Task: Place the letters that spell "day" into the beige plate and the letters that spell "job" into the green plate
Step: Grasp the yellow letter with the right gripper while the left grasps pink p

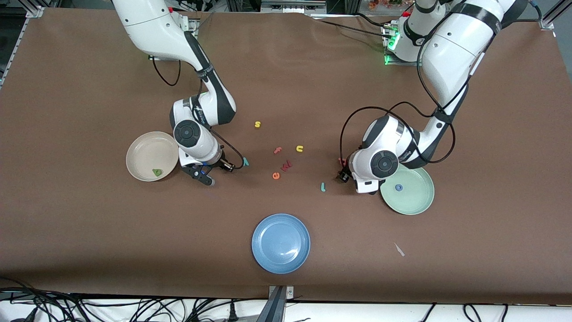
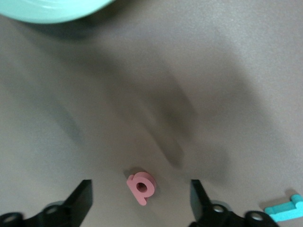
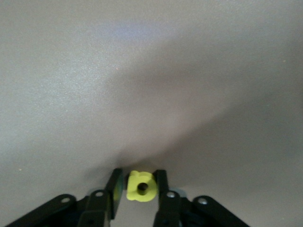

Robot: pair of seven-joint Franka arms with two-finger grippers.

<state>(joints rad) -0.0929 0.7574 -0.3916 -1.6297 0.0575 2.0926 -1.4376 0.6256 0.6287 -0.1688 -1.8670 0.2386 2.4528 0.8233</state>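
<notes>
Two arms are down at the tabletop (image 1: 89, 89). The right gripper (image 3: 137, 189) is low beside the beige plate (image 1: 143, 150), its jaws closing around the yellow "a" (image 3: 141, 187). The dark green "d" (image 1: 157, 171) lies in that plate, and the teal "y" (image 1: 245, 162) rests on the tabletop just beside the right wrist, with a black cable looping next to it.

The left gripper (image 2: 142, 201) is low beside the green plate (image 1: 418, 201), jaws spread wide on either side of the red "b" (image 2: 141, 187), which lies flat and touched by neither. The blue "o" (image 1: 399, 188) sits in the green plate. The teal "j" (image 1: 322, 186) lies on the tabletop near the left gripper, toward the middle.

Between the arms, well apart from both plates, lie the yellow "s" (image 1: 257, 124), yellow "u" (image 1: 299, 148), pink "f" (image 1: 277, 150), a pink letter (image 1: 286, 165) and orange "e" (image 1: 276, 175). A blue plate (image 1: 280, 243) sits nearest the front camera, and a pale scrap (image 1: 399, 249) lies toward the left arm's end.
</notes>
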